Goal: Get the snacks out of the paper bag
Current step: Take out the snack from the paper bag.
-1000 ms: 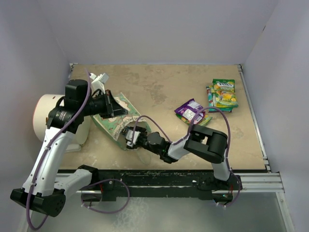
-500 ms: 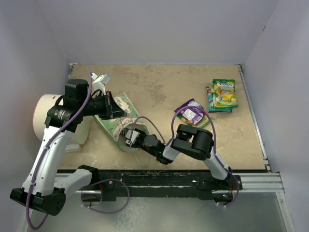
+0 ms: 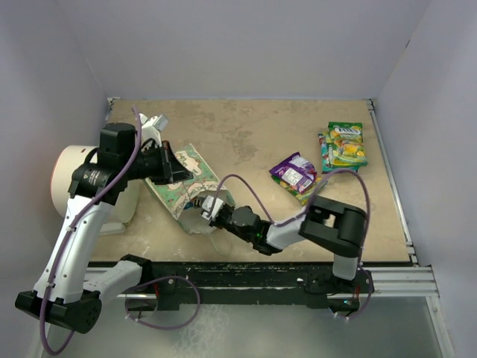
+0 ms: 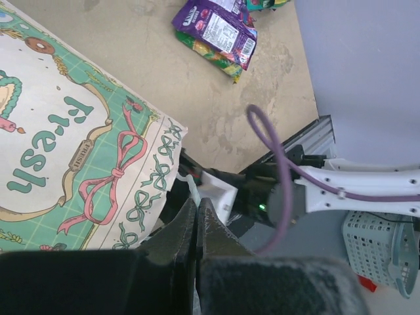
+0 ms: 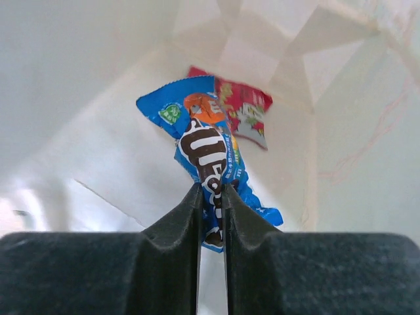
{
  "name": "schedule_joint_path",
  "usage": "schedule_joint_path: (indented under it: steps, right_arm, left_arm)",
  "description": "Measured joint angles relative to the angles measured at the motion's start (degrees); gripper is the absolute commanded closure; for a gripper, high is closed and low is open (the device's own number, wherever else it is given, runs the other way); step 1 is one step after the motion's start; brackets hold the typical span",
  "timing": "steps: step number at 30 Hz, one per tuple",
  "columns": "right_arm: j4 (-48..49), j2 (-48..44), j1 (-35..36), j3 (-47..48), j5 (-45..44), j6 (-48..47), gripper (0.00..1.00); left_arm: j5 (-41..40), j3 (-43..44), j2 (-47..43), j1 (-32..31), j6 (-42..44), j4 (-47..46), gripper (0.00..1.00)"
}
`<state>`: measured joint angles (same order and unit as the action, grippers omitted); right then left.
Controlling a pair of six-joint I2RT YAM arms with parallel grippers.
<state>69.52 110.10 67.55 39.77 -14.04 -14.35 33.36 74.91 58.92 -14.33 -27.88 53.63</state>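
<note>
Top external: beige mottled tabletop [image 3: 246, 134] boxed in by pale walls. Big white cylinder [image 3: 67, 175] at far left, beside left arm. Mint-green and cream printed paper bag [image 3: 182, 186] lying tilted at left-centre, just right of cylinder, mouth toward near edge.

Left gripper [image 3: 173, 168] on bag's upper side. Left wrist view: left gripper [image 4: 197, 209] with jaws pressed together at bag rim, apparently pinching the white string handle [image 4: 187, 185]. Right gripper [image 3: 209, 206] at bag mouth, its arm stretched low across table from right base.

Out on table, well apart from bag: stack of green-yellow shiny flat packets [image 3: 344, 147] near right wall. Purple shiny flat packet [image 3: 294, 171] lying over a green one, between stack and bag.

Right wrist view: right gripper [image 5: 210, 197] clamped tight on small blue shiny bar wrapper [image 5: 197, 141], held upright inside bag's pale interior. Small red shiny packet [image 5: 246, 111] behind it at bag bottom, left edge hidden by blue wrapper.
</note>
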Motion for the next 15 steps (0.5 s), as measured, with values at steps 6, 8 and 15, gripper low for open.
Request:
schedule_joint_path:
  steps: [6, 8, 15]
  right_arm:
    - [-18.3, -16.9, 3.5, -0.6, 0.0, 9.1, 0.84]
    - [-25.8, -21.8, 4.4, -0.9, 0.1, 12.0, 0.84]
    - [-52.5, -41.7, 5.0, -2.8, 0.0, 18.1, 0.86]
  left_arm:
    - [-2.5, 0.0, 0.0, 0.0, 0.0, -1.0, 1.0]
    - [-3.5, 0.0, 0.0, 0.0, 0.0, -1.7, 1.0]
    - [-7.5, 0.0, 0.0, 0.0, -0.7, -3.3, 1.0]
